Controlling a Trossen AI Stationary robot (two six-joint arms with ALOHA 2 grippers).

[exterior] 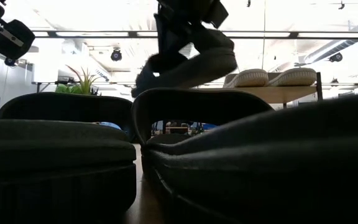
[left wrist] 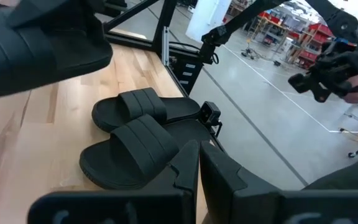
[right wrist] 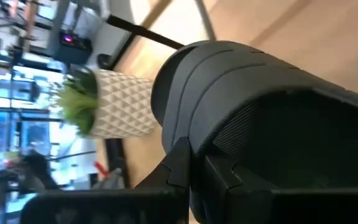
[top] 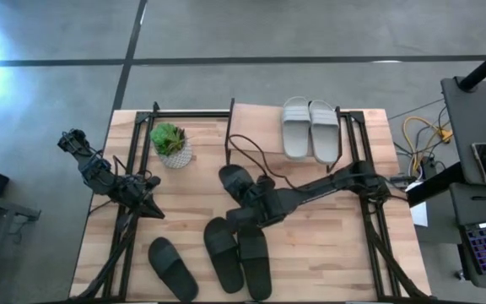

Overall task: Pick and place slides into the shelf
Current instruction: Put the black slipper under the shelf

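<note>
Two light grey slides (top: pixel 310 128) lie side by side on the shelf's plank top (top: pixel 256 127) at the far right; the low view shows them on the shelf (exterior: pixel 278 92) too. My right gripper (top: pixel 245 201) is mid-table, shut on a black slide (top: pixel 234 179) that hangs in the air (exterior: pixel 191 62). Three more black slides rest sole down near the front edge: one (top: pixel 173 268) alone and two (top: pixel 223 252) (top: pixel 256 260) side by side. My left gripper (top: pixel 150 207) is shut over the table's left part and touches nothing. My right gripper pinches the black slide at the edge of its wide strap (right wrist: pixel 194 146), close to where the strap meets the sole. The fingers (right wrist: pixel 173 171) slant down from the table's right side. The slide is lifted clear of the table and tilted, one end (exterior: pixel 143 81) lower.
A small green plant in a white patterned pot (top: pixel 172 145) stands at the far left of the table, beside the shelf's black frame (top: pixel 229 135). Black frame bars run along both table sides. Bare wood lies between the plant and the near slides.
</note>
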